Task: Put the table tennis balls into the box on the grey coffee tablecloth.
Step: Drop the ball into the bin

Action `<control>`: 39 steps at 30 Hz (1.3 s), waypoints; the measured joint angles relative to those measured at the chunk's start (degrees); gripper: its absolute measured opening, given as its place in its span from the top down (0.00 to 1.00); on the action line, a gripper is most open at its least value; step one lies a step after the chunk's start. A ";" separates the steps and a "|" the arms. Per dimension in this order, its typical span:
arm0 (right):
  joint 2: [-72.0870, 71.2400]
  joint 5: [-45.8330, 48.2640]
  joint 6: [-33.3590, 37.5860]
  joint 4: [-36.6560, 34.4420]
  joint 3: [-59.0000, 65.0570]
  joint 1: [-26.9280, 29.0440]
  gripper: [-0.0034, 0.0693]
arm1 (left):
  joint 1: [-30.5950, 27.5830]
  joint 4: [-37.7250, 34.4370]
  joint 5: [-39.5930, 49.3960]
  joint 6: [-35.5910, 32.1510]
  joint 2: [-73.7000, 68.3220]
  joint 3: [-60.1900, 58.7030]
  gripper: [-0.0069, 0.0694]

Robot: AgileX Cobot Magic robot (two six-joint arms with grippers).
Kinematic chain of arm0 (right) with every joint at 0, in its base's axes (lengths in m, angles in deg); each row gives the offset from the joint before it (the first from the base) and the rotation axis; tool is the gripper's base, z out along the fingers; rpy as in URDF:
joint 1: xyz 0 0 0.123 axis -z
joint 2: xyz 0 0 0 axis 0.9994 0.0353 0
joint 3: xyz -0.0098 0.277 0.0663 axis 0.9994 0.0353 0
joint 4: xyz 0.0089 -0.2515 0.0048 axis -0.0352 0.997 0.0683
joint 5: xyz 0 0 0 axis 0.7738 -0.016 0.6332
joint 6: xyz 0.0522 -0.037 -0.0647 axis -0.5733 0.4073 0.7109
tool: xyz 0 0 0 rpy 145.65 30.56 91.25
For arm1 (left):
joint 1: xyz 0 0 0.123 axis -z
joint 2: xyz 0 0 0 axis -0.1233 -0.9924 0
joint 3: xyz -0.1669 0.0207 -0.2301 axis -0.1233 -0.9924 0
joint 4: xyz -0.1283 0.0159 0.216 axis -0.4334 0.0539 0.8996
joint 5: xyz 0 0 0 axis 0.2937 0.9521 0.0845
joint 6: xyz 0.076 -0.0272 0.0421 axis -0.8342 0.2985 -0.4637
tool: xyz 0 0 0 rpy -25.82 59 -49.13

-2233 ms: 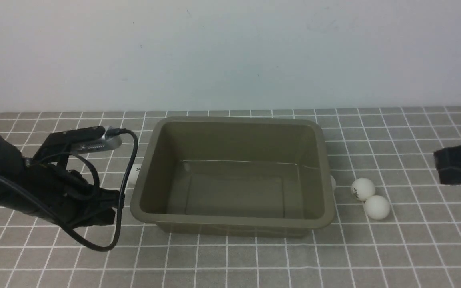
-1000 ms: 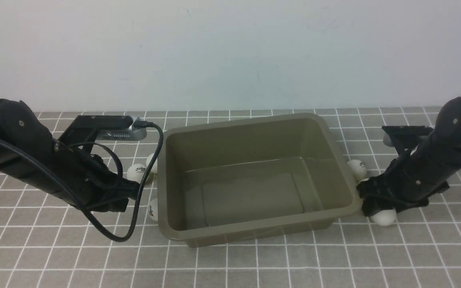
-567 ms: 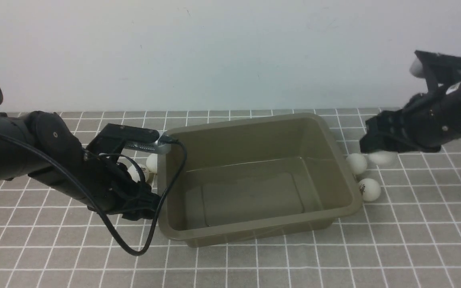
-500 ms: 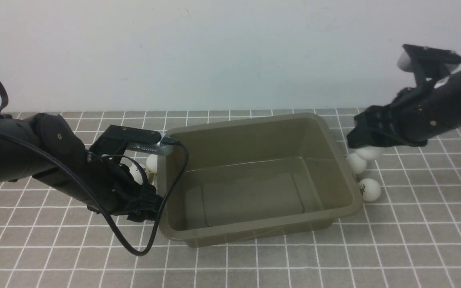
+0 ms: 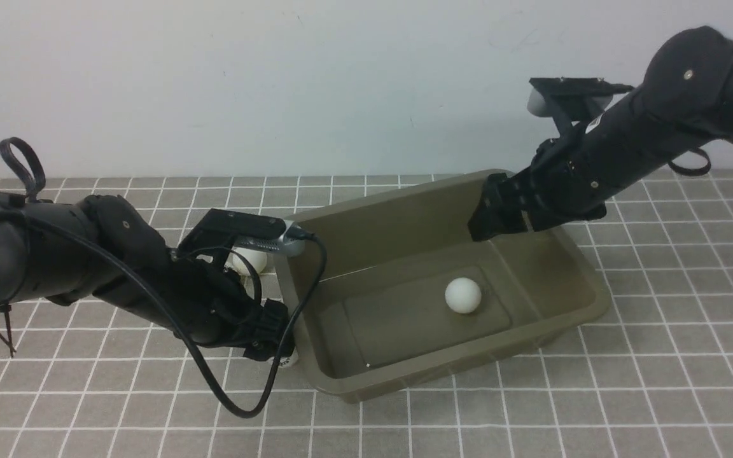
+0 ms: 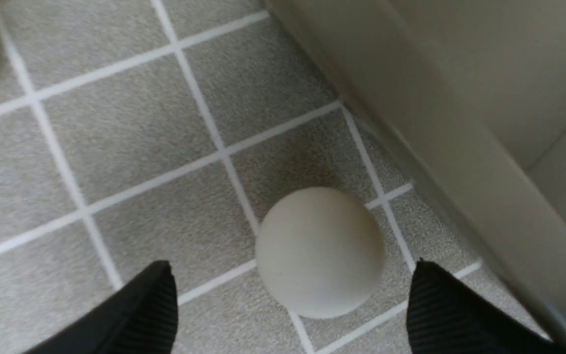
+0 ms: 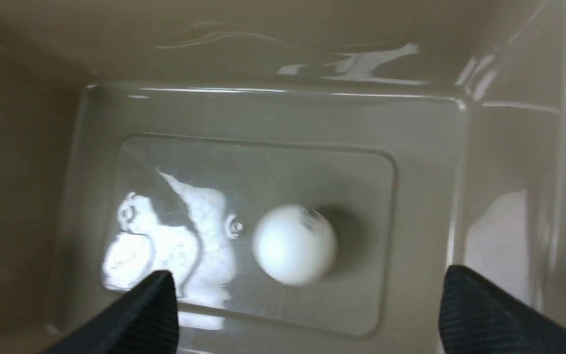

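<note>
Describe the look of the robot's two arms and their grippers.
Both are black with rounded joints and small pale screw heads. The black left gripper carries a silver-grey perforated camera housing on a black bracket, with a thick black cable looping from it. The black right gripper has a similar bracket.

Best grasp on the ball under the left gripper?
Pinch the table tennis ball around its middle, coming straight down with the left gripper. It's a smooth sphere, so opposite sides at its widest should hold best. Its sides look free, but the box wall stands close to one fingertip; I'd keep clear of that.
</note>
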 joint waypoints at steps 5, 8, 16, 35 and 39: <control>0.00 0.14 -1.91 4.16 -0.15 0.00 0.05 | 0.91 -1.62 -1.95 -1.34 -1.47 0.00 0.17; 0.00 0.29 -3.19 6.71 -0.15 0.00 0.06 | 1.55 -2.32 -3.96 -2.57 -2.06 0.00 0.17; 0.00 0.29 -3.58 7.21 -0.15 0.00 0.09 | 2.21 -2.97 -4.15 -3.54 -4.03 0.00 0.24; 0.00 2.62 -6.07 8.61 -0.15 6.80 0.23 | -1.43 1.78 4.14 4.34 9.67 0.49 0.47; 0.00 2.67 -9.39 10.26 -0.15 13.28 0.34 | -0.99 2.56 10.90 7.32 13.07 6.21 0.47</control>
